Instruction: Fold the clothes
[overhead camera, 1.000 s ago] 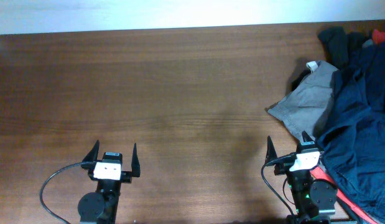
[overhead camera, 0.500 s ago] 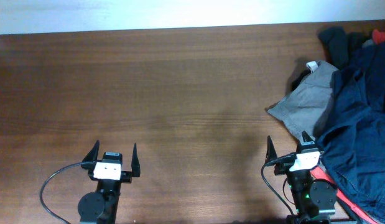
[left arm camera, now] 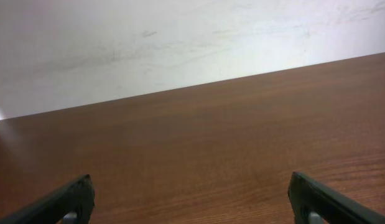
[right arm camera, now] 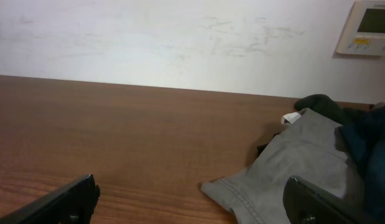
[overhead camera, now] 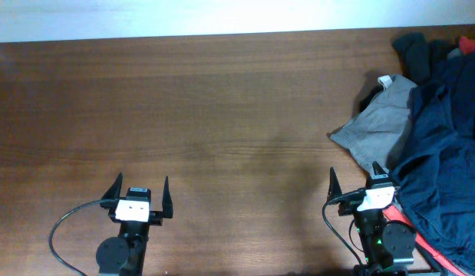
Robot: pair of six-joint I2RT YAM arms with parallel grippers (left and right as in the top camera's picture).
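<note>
We see the left end effector [overhead camera: 140,189] and right end effector [overhead camera: 354,178] spread wide, the clothes [overhead camera: 444,153] cut off overhead, and a wall panel [right arm camera: 371,28] only at the right wrist.

A dark brown wooden table [overhead camera: 222,115] with a fine grain running along its length fills nearly the whole overhead view. Its far edge meets a white wall [left arm camera: 148,43]. The wall is plain and matt, marked with faint grey scuffs [right arm camera: 236,28] and streaks. At the upper right of the right wrist view, a cream control panel [right arm camera: 371,25] with a small display is mounted on the wall. Soft, even light leaves a pale sheen on the tabletop.
</note>
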